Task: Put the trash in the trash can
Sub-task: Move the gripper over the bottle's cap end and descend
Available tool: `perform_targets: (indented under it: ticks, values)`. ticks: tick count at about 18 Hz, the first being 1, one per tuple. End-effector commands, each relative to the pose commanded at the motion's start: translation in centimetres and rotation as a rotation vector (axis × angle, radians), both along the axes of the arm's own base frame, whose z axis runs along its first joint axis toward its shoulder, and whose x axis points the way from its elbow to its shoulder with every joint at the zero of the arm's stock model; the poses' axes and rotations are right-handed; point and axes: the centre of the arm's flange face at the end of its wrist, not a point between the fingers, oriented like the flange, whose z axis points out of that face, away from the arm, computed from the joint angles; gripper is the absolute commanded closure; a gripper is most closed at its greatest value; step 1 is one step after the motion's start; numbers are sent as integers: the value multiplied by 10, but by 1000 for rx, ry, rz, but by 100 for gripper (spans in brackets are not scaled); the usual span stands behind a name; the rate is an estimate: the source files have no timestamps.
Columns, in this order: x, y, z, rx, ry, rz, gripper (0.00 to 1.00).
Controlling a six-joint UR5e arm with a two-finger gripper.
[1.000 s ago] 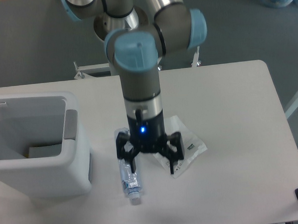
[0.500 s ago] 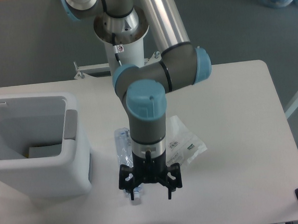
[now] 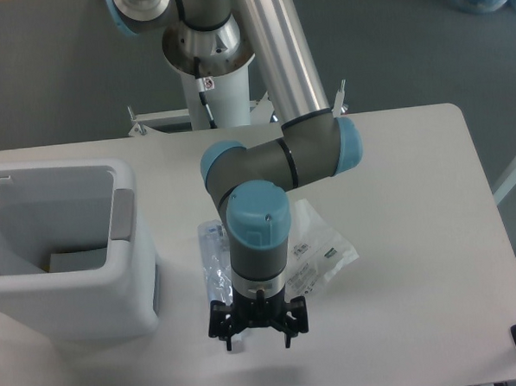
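- While the arm points straight down over the front of the white desk (image 3: 416, 237), the hand (image 3: 258, 335) hangs low with its two black fingers (image 3: 286, 323) parted, a gap showing between them; it grips nothing that can be seen.
- Its left-side finger sits at the cap end of the clear plastic bottle (image 3: 213, 260), though whether it touches the bottle cannot be told from this angle.
- Much of the bottle is hidden (the wrist and hand cover its lower end), so only the slim transparent body with a bluish label shows, lying flat on the desk just beside the trash can (image 3: 71, 255).
- Lying flat on the desk to the right of the wrist, the pouch (image 3: 326, 246) is partly covered by the arm; its visible part is thin, crinkled, white-translucent film with a small printed label whose text is too small to read.
- Standing at the desk's left edge, the trash can is boxy white plastic with rounded corners, a thick rim and a grey rectangular tab on its right wall; its left side is cut off by the frame.
- Something flat and pale lies on the can's floor, hard to make out.
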Motion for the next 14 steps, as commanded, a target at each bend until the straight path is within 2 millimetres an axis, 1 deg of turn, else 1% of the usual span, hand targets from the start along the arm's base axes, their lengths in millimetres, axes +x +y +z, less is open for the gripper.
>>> perform_targets:
  ticks: [4, 6, 9, 13, 14]
  values:
    - [1, 4, -18, -15, -14, 13, 0]
    - [4, 8, -21, -19, -14, 7, 0]
    - [2, 10, -27, -24, -16, 9, 0]
    - [14, 18, -44, -61, -6, -7, 0]
    - [15, 19, -45, -65, -3, -7, 0]
